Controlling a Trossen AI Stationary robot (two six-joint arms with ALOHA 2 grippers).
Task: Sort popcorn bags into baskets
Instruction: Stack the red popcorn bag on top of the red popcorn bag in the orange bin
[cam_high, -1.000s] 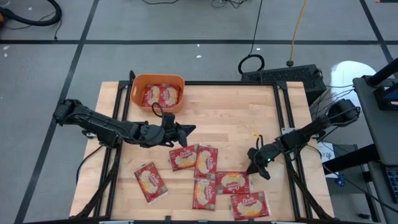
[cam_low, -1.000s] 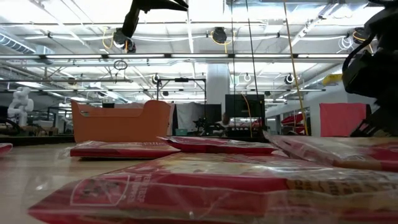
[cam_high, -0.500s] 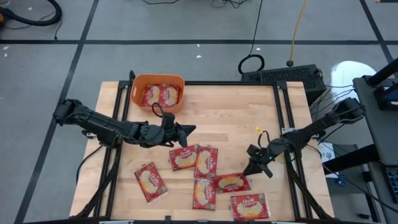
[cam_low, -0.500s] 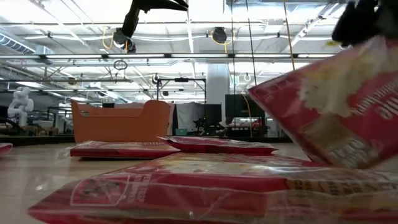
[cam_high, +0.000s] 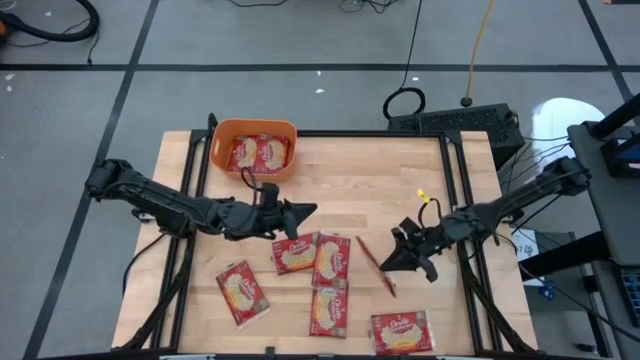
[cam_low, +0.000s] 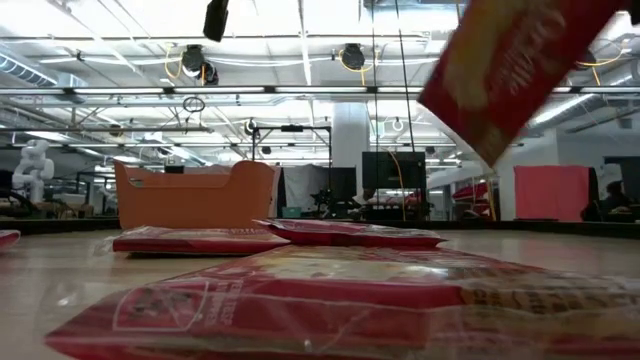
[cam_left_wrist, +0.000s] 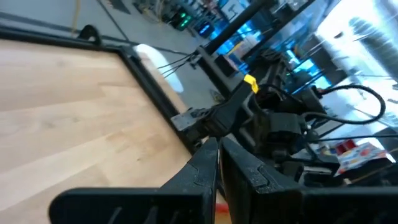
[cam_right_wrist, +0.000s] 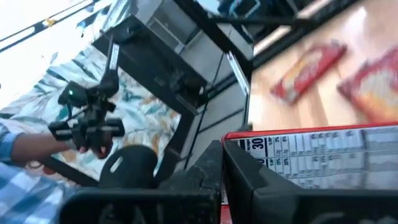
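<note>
My right gripper (cam_high: 398, 258) hangs over the right middle of the table, shut on one red popcorn bag (cam_high: 376, 266) that shows almost edge-on from above and high up in the low view (cam_low: 510, 70). Several more red bags lie flat on the near half, such as one (cam_high: 295, 252), another (cam_high: 333, 260) and a third (cam_high: 402, 332). The orange basket (cam_high: 255, 148) stands at the far left with two bags in it (cam_high: 258, 152). My left gripper (cam_high: 306, 210) is shut and empty, held above the table's middle, between the basket and the loose bags. My right gripper pinches the popcorn bag between its two fingers at one edge, by the white printed back panel (cam_right_wrist: 273, 152). The fingers (cam_right_wrist: 249, 180) come from the table's right, nearly level. The bag is lifted clear and hangs tilted, standing nearly on edge below the fingers.
Black rails (cam_high: 455, 190) run along the table's left and right sides. The wood between the basket and my right gripper (cam_high: 370, 180) is bare. Beyond the table, a person's sleeve (cam_right_wrist: 9, 149) shows in the right wrist view.
My right gripper has risen and moved slightly toward the table's left and far side, holding the bag. The bag, flat on the table a second ago, first tipped up by its right edge and now hangs clear, nearly on edge.
</note>
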